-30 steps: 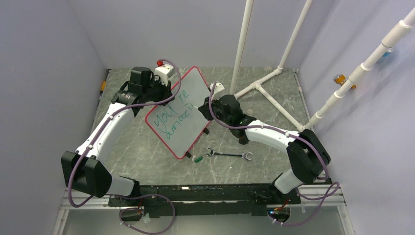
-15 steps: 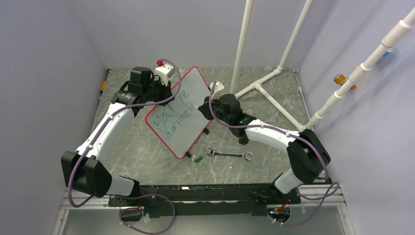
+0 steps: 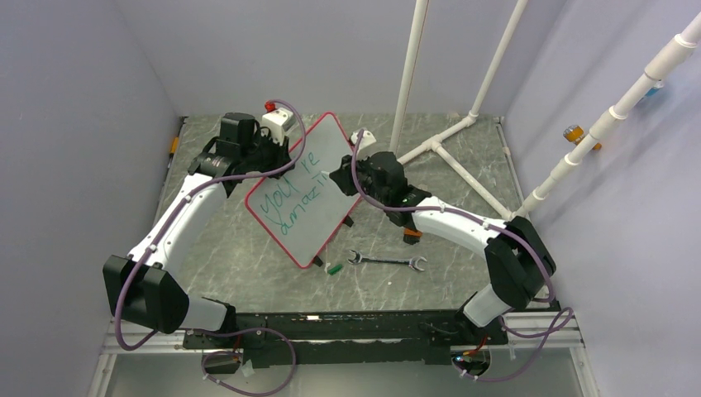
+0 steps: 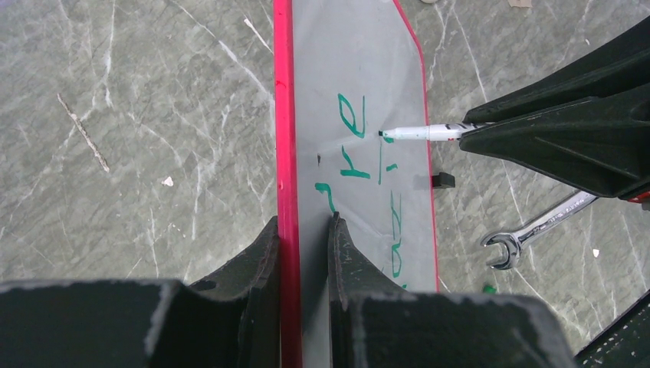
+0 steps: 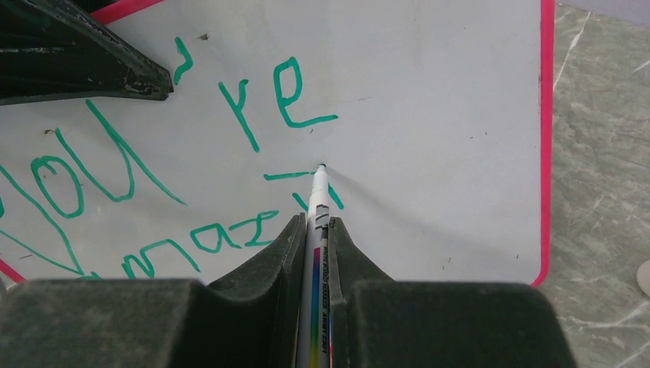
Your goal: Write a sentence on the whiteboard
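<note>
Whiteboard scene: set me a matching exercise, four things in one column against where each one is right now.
Things:
1 whiteboard
2 marker
3 wrench
4 small green piece

Places:
A flat on the table, right of the green piece in the top view
B red edge pinched by the left end effector
C on the table by the board's near corner
D in the right end effector, tip at the board

Pairs: 1-B, 2-D, 3-A, 4-C
</note>
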Motion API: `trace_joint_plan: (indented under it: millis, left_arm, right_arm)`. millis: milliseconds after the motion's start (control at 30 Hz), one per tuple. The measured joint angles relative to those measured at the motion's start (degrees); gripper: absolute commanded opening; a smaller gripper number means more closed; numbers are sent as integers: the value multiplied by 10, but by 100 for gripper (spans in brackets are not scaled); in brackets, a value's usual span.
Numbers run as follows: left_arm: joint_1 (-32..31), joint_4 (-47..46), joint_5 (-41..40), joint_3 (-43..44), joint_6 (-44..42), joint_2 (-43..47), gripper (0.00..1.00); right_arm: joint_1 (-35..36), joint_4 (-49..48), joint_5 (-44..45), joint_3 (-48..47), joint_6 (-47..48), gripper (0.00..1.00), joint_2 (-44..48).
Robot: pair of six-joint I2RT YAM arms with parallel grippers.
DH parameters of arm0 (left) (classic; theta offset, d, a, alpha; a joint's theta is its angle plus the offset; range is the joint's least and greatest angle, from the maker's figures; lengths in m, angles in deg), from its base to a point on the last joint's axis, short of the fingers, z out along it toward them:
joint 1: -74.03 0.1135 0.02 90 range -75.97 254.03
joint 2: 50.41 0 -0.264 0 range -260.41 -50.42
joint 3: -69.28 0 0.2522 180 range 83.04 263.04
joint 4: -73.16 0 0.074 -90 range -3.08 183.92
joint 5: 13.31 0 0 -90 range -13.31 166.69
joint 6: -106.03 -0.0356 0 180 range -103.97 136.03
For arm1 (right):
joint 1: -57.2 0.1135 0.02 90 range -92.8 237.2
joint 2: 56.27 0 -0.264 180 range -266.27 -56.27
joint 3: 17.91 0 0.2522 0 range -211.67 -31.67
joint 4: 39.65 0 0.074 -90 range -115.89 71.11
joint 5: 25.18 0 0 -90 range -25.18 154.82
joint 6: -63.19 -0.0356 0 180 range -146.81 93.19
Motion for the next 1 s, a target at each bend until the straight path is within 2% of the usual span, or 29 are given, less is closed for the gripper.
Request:
trace_joint_plan:
  millis: [700, 1000]
  left_arm:
    - [1, 1, 0, 0, 0, 0, 0]
    - [1, 2, -1, 0, 1, 0, 0]
  right_arm:
    - [-20, 6, 4, -9, -8, 0, -13]
    - [-20, -6, 2, 23, -21, 0, -7]
